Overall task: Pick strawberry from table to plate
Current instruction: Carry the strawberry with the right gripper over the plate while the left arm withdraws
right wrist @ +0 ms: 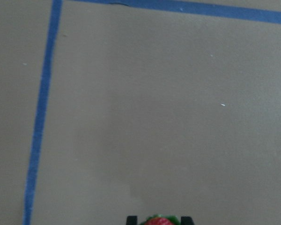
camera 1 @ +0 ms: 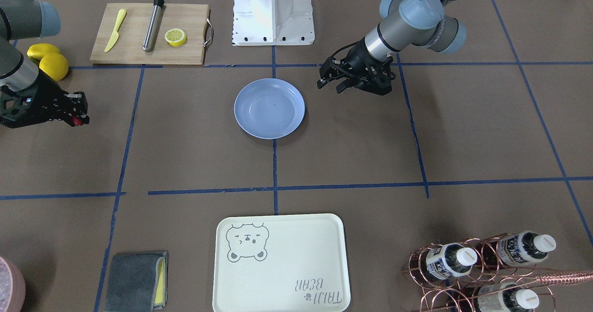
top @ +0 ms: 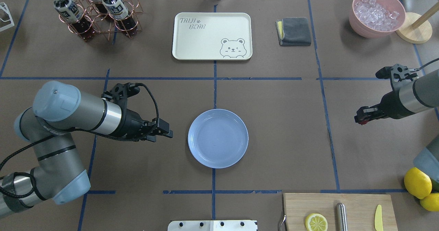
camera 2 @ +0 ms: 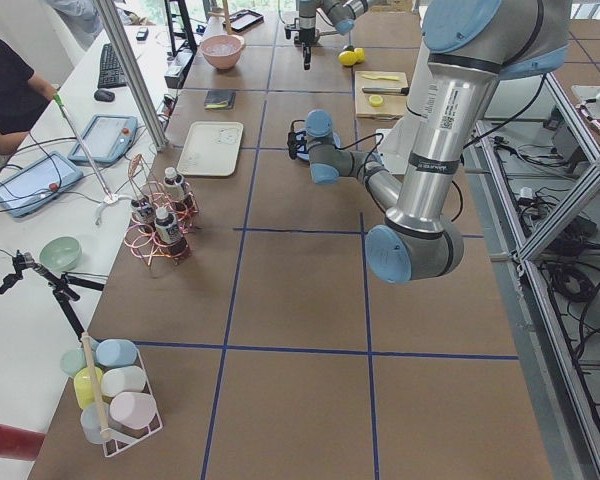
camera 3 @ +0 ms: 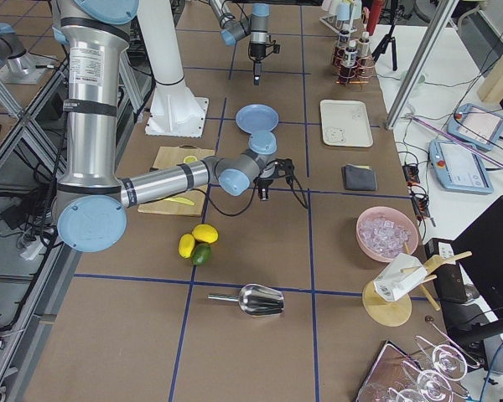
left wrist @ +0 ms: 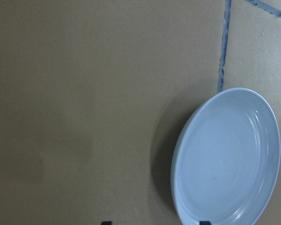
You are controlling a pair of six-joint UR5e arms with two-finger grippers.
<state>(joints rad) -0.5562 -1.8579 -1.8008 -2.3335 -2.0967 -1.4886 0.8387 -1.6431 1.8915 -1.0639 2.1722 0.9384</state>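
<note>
Currently right gripper [top: 358, 118] clenched on strawberry [right wrist: 161, 221], above table [top: 284, 128], well apart from plate [top: 217, 138] — carry likely pending. Left gripper [top: 169, 133] fingers spread, empty, beside plate — apparently parked clear.

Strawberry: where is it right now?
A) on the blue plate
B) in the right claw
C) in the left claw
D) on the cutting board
B: the strawberry shows red between the fingers of the right claw, and the plate holds nothing.
</note>
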